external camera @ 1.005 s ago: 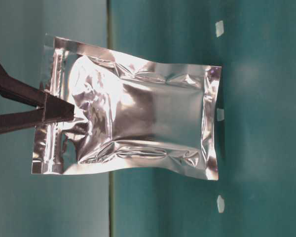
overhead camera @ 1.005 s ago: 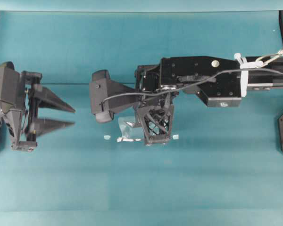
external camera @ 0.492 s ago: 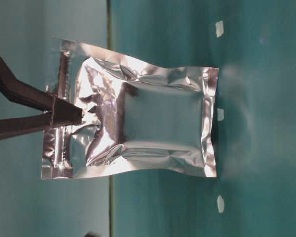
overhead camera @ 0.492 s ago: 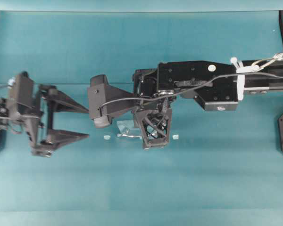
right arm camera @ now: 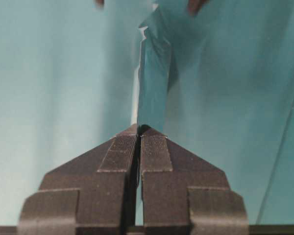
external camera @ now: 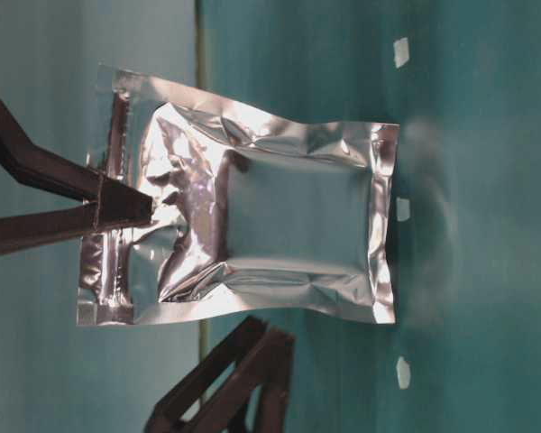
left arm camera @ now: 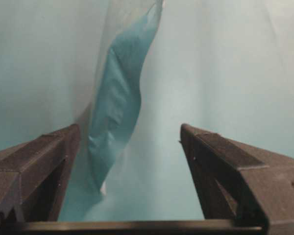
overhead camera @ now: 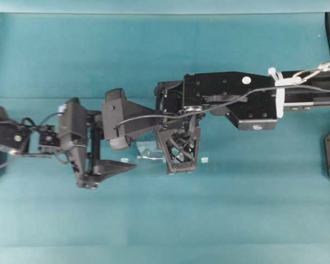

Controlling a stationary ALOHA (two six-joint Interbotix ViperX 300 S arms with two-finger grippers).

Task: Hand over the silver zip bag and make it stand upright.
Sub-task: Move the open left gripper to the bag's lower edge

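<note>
The left wrist view shows the silver zip bag [left arm camera: 115, 112], pinched by the right gripper [right arm camera: 139, 131], edge-on between the spread fingers of the left gripper [left arm camera: 130, 134].

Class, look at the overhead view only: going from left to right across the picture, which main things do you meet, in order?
left gripper, open → silver zip bag, hanging edge-on → right gripper, shut on the bag → small white scrap
</note>
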